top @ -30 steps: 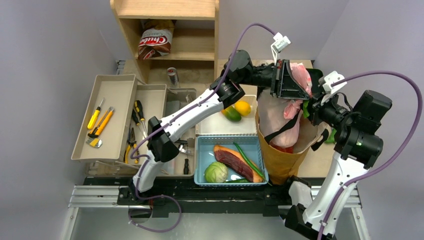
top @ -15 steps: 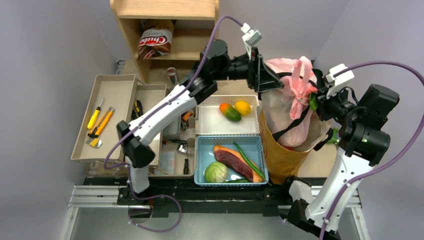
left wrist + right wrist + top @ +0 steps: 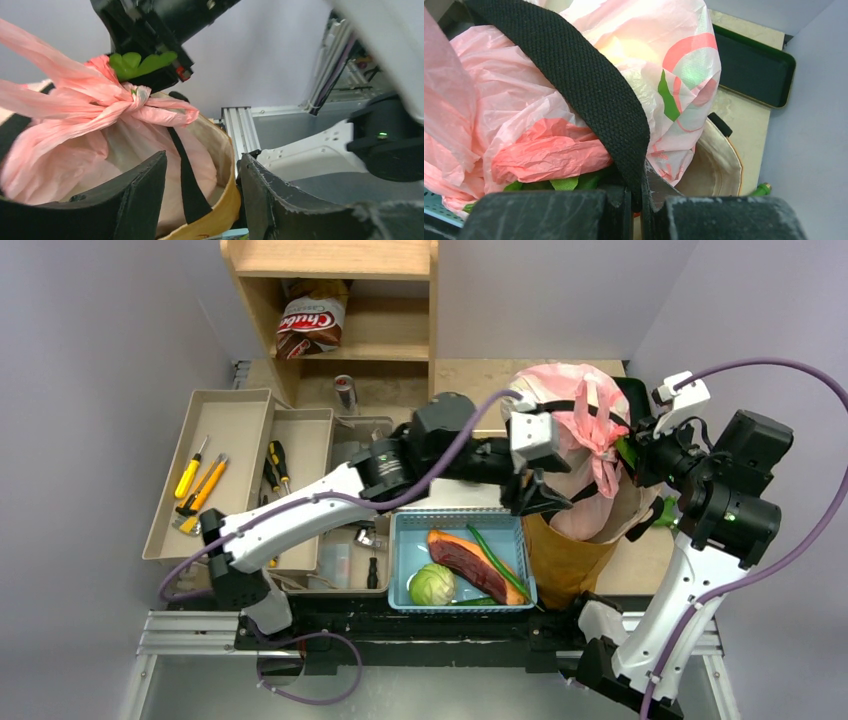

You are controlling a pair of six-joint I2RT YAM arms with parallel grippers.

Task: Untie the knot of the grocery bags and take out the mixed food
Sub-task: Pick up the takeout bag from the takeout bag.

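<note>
**Left fingers [image 3: 545, 498] apart near the knot [image 3: 134, 95], right fingers [image 3: 636, 210] shut beside it**

Found the left fingers empty, facing the pink bag [image 3: 60, 165] low on its side. Found the right fingers pressed together, a black strap [image 3: 574, 80] and pink plastic bunched at their seam. Could not tell which, if either, was pinched. Placed the knot atop the pink bag, just under the right fingers' tip, the bag sitting in the brown paper bag [image 3: 565, 555] at the right of the bench [image 3: 640, 565]. Judged the risks: closing on the strap instead of the knot, so lifting or tipping the paper bag; tugging the tails and tightening the knot; tearing the thin film. Read only "Chubs" on the snack bag [image 3: 310, 325] on the shelf [image 3: 330, 260] — nothing legible in the pink bag's red and green print.
</note>
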